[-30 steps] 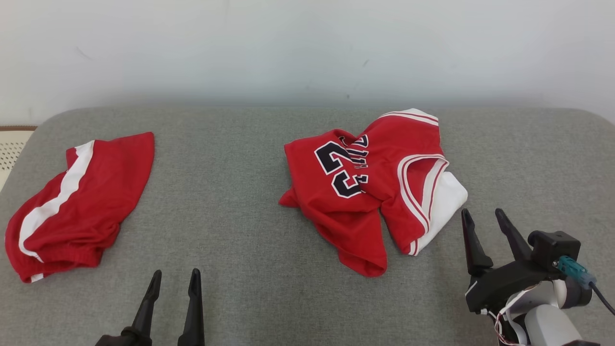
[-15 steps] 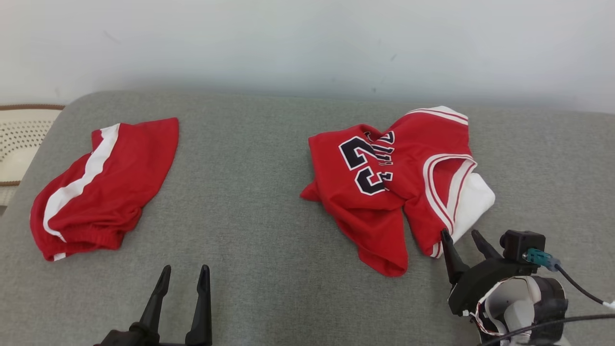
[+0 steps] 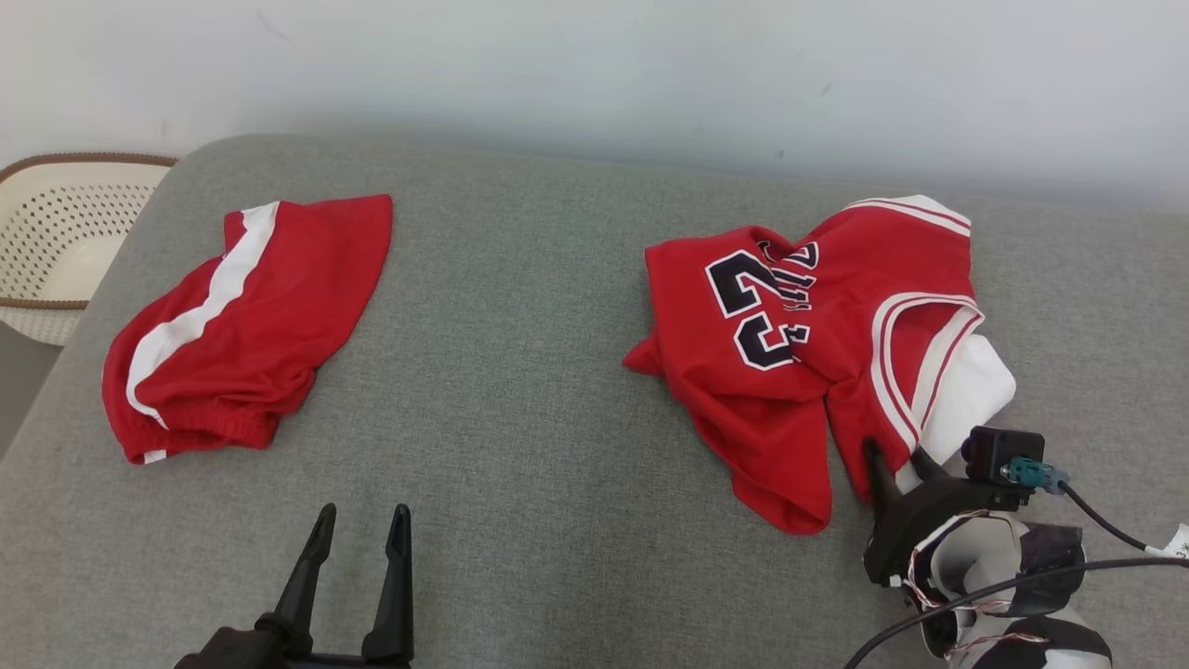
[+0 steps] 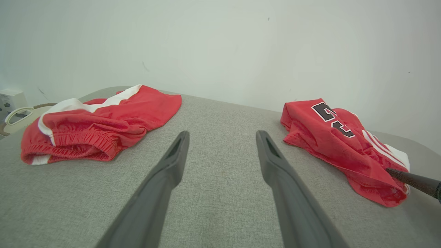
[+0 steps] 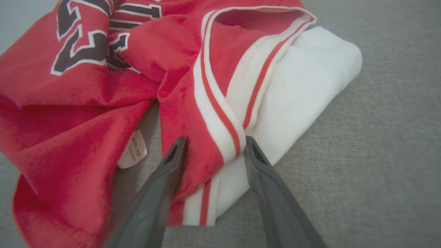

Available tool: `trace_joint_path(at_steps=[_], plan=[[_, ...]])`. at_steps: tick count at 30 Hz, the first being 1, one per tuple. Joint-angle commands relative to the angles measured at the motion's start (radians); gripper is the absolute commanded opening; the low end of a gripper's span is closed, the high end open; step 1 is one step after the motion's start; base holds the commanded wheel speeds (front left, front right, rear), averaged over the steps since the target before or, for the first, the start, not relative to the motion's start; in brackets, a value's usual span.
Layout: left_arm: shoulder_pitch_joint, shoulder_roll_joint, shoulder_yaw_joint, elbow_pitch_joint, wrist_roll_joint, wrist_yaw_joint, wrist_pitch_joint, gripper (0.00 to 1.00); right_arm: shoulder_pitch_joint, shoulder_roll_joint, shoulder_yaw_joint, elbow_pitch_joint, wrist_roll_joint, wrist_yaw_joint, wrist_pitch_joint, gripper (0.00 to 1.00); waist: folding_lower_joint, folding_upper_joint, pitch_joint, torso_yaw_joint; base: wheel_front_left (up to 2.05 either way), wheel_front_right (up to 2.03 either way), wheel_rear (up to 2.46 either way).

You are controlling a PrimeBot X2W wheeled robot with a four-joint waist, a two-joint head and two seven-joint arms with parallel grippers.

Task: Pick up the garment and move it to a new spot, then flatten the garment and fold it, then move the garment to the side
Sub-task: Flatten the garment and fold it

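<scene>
The garment (image 3: 799, 325) is a crumpled red jersey with white trim and dark numbers, lying right of centre on the grey padded surface (image 3: 520, 446). My right gripper (image 3: 894, 453) is at its near right corner. In the right wrist view, the right gripper (image 5: 213, 144) is open and straddles the striped red-and-white hem of the garment (image 5: 103, 86), with fabric filling the gap between its fingers. My left gripper (image 3: 363, 511) hovers open and empty over bare surface at the lower left. In the left wrist view, the left gripper (image 4: 222, 134) points between both clothes, with the garment (image 4: 330, 137) to its right.
Red shorts (image 3: 241, 325) with a white side stripe lie bunched at the left, also seen as red shorts (image 4: 100, 117). A perforated cream basket (image 3: 56, 232) stands beyond the left edge. A pale wall runs along the back. Cables trail from my right wrist.
My right gripper has moved down and left onto the garment's near hem, and its jaws have narrowed slightly around the fabric. The head camera has shifted; the left gripper stays open.
</scene>
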State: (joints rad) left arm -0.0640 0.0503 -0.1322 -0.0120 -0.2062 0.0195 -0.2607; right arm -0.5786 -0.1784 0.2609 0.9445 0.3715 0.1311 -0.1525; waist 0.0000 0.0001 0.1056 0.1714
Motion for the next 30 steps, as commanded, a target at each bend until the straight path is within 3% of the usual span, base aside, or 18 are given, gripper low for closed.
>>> trace_joint_path(at_steps=[1, 6, 12, 21, 30], plan=[[-0.007, 0.0, 0.003, 0.002, 0.003, 0.002, -0.004, 1.0, -0.013, 0.003, 0.012, 0.009, 0.011, -0.001, -0.024, 0.0, 0.0, -0.0001, 0.005, 0.006, 0.0, 0.0, 0.0], [-0.001, 0.0, 0.009, 0.005, 0.005, 0.006, -0.004, 1.0, -0.032, 0.004, 0.055, 0.02, 0.025, -0.001, -0.084, 0.0, 0.0, -0.0001, -0.004, -0.003, 0.0, 0.0, 0.0], [0.018, 0.0, 0.013, 0.009, -0.001, 0.008, -0.004, 1.0, -0.001, -0.016, 0.105, -0.059, 0.049, -0.001, -0.112, 0.0, 0.0, -0.0001, -0.04, -0.038, 0.0, 0.0, 0.0], [0.05, 0.0, 0.016, 0.002, -0.008, 0.018, -0.004, 1.0, -0.005, -0.079, 0.153, -0.288, 0.086, -0.001, -0.103, 0.0, 0.0, -0.0001, -0.084, -0.102, 0.0, 0.0, 0.0], [0.068, 0.0, 0.014, -0.01, -0.017, 0.029, -0.004, 1.0, 0.082, -0.122, 0.107, -0.602, 0.115, -0.001, 0.035, 0.0, 0.0, -0.0001, -0.1, -0.128, 0.0, 0.0, 0.0]])
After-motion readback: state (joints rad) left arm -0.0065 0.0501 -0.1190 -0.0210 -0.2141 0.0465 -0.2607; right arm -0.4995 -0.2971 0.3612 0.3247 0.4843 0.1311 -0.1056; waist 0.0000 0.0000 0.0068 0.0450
